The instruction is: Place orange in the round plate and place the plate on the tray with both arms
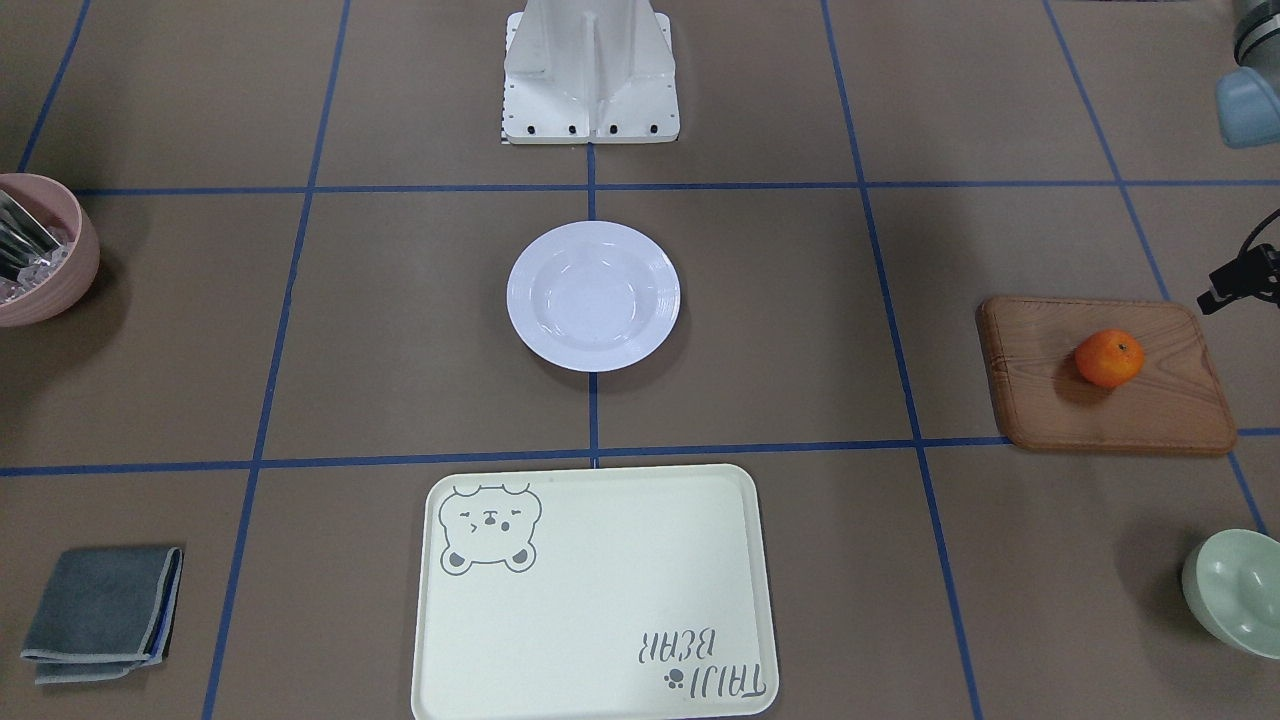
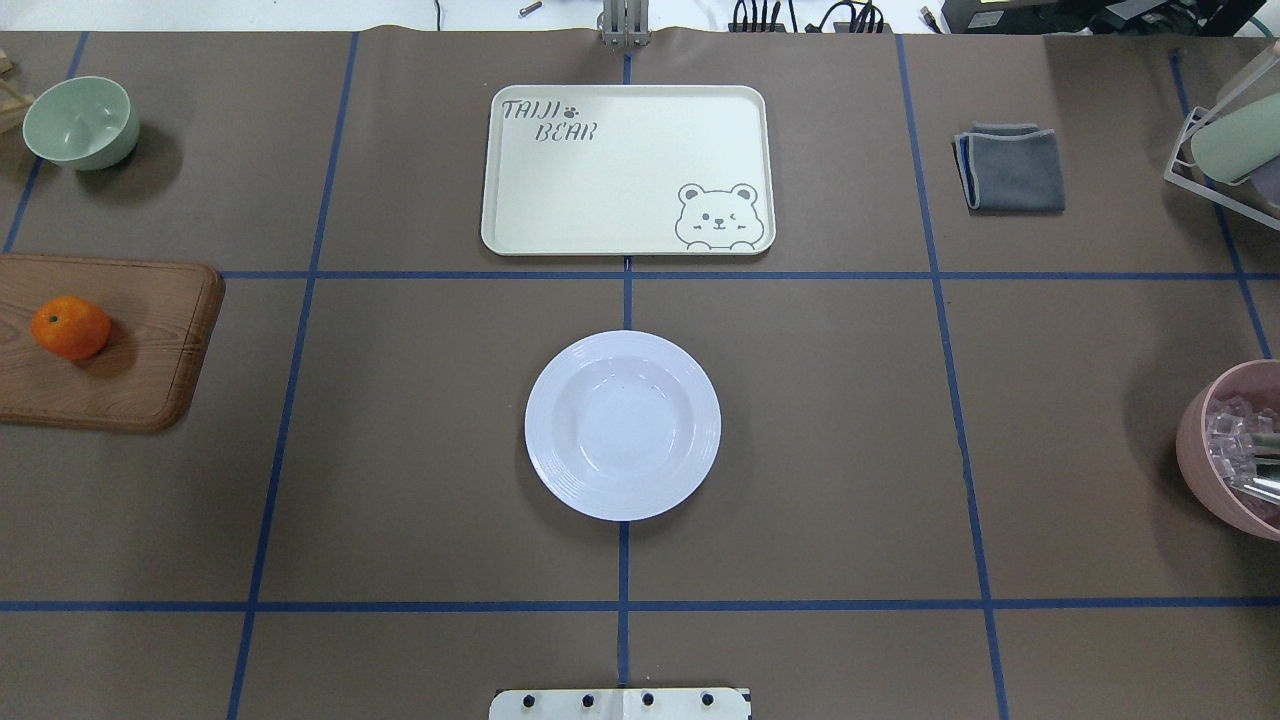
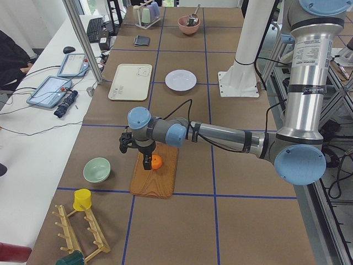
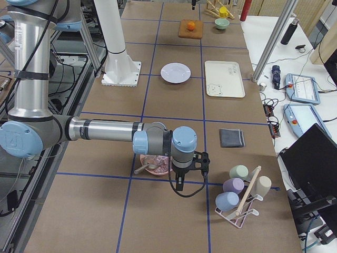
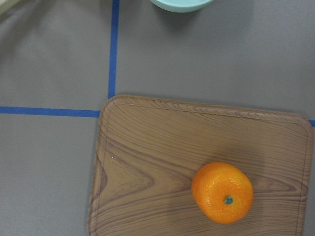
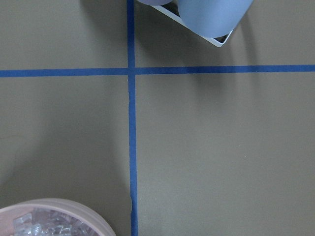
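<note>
The orange (image 1: pixel 1108 358) (image 2: pixel 70 327) lies on a brown wooden board (image 1: pixel 1105 375), stem dot up in the left wrist view (image 5: pixel 222 192). In the exterior left view my left gripper (image 3: pixel 146 163) hangs high above the board and the orange (image 3: pixel 156 162); it is open. The white round plate (image 1: pixel 593 295) (image 2: pixel 622 425) sits empty at the table's middle. Beyond it lies the empty cream tray (image 2: pixel 625 170) (image 1: pixel 600 600). My right gripper (image 4: pixel 179 184) hovers next to the pink bowl (image 4: pixel 154 164); it is open.
A pale green bowl (image 2: pixel 80 122) stands beyond the board. A folded grey cloth (image 2: pixel 1010 168) and a cup rack (image 4: pixel 239 197) are on the right side, with the pink bowl (image 2: pixel 1235 450) holding clear pieces. The robot's white base (image 1: pixel 590 75) stands on the near side of the plate.
</note>
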{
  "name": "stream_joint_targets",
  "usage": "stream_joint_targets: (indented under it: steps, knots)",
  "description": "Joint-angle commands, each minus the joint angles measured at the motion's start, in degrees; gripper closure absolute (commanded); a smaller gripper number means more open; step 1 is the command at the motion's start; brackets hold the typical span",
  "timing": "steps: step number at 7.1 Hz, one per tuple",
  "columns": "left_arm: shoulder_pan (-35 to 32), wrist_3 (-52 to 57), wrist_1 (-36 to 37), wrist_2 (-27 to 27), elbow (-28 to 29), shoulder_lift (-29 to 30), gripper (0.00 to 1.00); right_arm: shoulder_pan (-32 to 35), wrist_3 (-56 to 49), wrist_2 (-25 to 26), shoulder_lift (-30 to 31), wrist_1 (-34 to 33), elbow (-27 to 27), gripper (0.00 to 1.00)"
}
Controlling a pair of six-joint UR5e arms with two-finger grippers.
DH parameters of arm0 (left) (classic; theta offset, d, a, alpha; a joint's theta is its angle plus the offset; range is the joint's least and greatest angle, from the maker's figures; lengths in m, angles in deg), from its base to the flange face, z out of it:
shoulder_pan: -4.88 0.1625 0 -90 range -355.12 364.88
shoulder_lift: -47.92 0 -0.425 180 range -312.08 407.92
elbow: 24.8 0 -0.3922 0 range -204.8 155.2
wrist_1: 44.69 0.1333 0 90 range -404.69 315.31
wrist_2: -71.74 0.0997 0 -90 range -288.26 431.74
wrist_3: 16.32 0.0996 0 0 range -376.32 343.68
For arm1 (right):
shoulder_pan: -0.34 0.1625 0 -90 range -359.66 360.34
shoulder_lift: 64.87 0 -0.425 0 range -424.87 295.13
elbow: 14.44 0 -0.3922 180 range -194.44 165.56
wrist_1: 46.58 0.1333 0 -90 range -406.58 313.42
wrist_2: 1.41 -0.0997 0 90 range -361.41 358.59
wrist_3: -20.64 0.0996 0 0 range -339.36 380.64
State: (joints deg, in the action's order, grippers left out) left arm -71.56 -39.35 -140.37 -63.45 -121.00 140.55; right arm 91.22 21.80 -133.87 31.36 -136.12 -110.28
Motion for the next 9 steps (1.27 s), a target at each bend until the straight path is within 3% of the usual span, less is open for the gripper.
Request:
stream_joint_targets:
  steps: [1,5,6,9]
  knots:
    - [4.5,-4.0,-0.1,2.4,-0.7,0.4,0.01,0.0,0.0,0.0,-0.2,0.1,-0.1,0.00]
    - [5.3,-3.9,-3.9,4.7,4.0,0.5,0.01,0.0,0.1,-3.7,-0.2,-0.2,-0.4,0.00]
    - [7.0,-4.3,-7.6,4.4,6.2,1.1,0.01,0.0,0.1,-3.7,-0.2,-0.2,-0.5,0.00]
    - [9.4,-4.3,-8.0,4.2,8.3,3.9,0.01,0.0,0.0,-3.6,-0.2,-0.1,-0.3,0.00]
